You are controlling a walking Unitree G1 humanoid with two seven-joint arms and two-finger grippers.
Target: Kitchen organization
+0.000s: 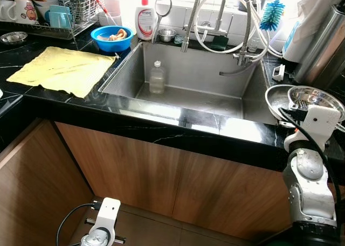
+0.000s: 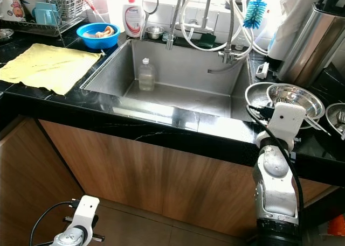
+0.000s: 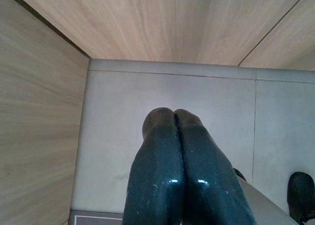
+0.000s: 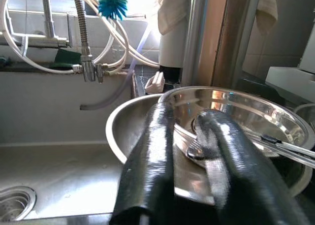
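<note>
Two stacked steel bowls (image 1: 315,98) rest on the black counter just right of the sink (image 1: 183,68). A utensil lies across the upper bowl (image 4: 236,112). My right gripper (image 4: 186,114) reaches over the counter edge to that bowl. One finger is outside the rim and the other inside, with a gap between them. In the eye views my white right wrist (image 1: 318,119) hides the fingers. My left gripper (image 3: 172,114) hangs low by the floor in front of the cabinet, fingers pressed together and holding nothing.
A clear plastic bottle (image 1: 157,78) stands in the sink. A yellow cloth (image 1: 59,68) lies on the left counter by a blue bowl (image 1: 111,39), a soap bottle (image 1: 144,20) and a dish rack (image 1: 59,14). A tall steel vessel (image 1: 323,47) stands behind the bowls.
</note>
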